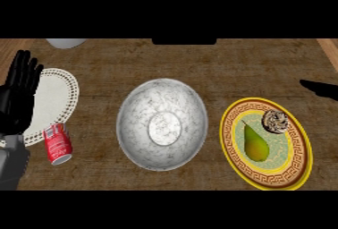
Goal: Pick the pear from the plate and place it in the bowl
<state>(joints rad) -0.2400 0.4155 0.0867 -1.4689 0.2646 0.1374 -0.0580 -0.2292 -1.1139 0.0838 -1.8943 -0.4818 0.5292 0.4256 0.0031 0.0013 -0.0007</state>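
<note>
A green-yellow pear [255, 143] lies on the yellow patterned plate [295, 170] at the right, stem pointing away from me. A marbled white bowl [162, 124] stands in the middle of the counter, nothing inside it. My left hand [18, 94] rests open at the left edge, fingers up, over a white doily. Only a black tip of my right hand [320, 88] shows at the right edge, up and to the right of the plate, apart from the pear.
A chocolate doughnut [275, 121] sits on the plate just beyond the pear. A red can [57, 143] lies on its side left of the bowl, on the edge of the white doily [55, 98]. A grey object [65, 42] peeks in at the far left.
</note>
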